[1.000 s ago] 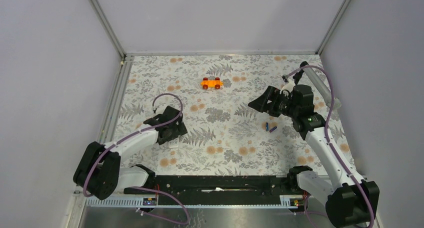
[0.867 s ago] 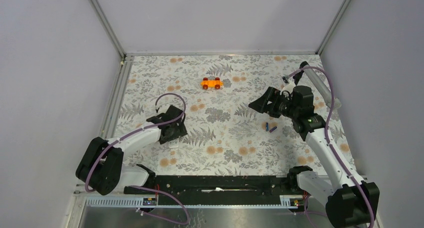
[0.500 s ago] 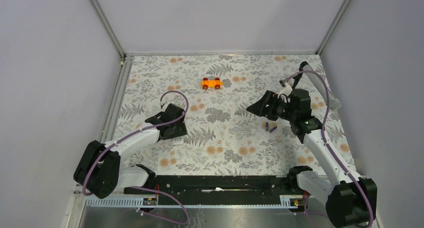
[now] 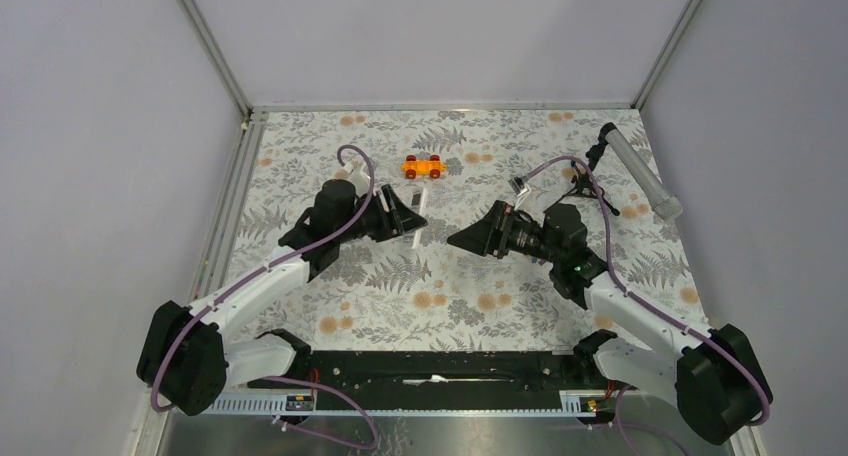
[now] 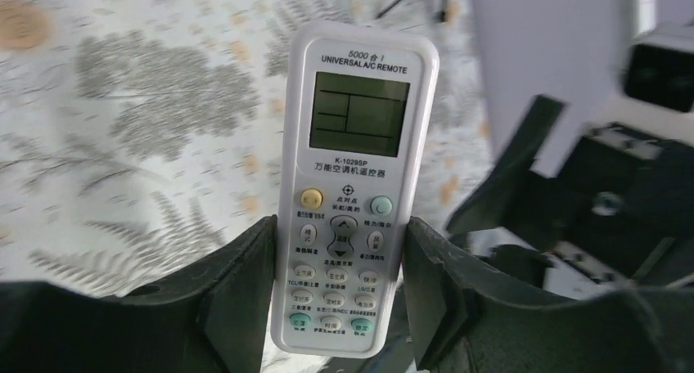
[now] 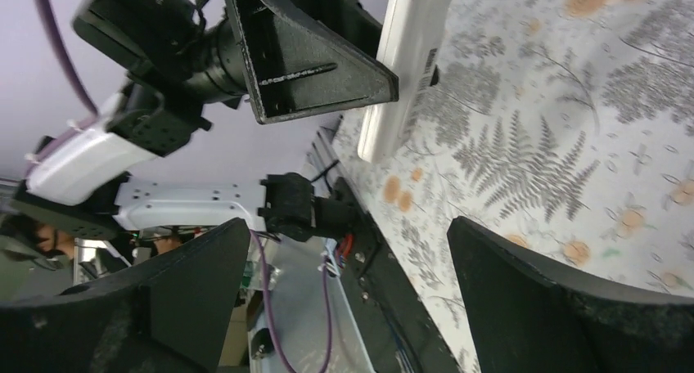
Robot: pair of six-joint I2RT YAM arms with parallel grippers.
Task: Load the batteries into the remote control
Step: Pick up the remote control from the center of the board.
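Two pincers face each other over the middle of the floral desk (image 4: 300, 146). The left pincer (image 5: 337, 226) is clamped on the lower, button end of the remote control (image 5: 356, 144), whose display faces the wrist camera. From above, the remote control (image 4: 419, 231) appears to be held clear of the desk, though the angle leaves that uncertain. The right pincer (image 4: 462, 241) stands wide apart and empty, near the remote control but not touching it. An orange toy car (image 4: 423, 166) sits farther back.
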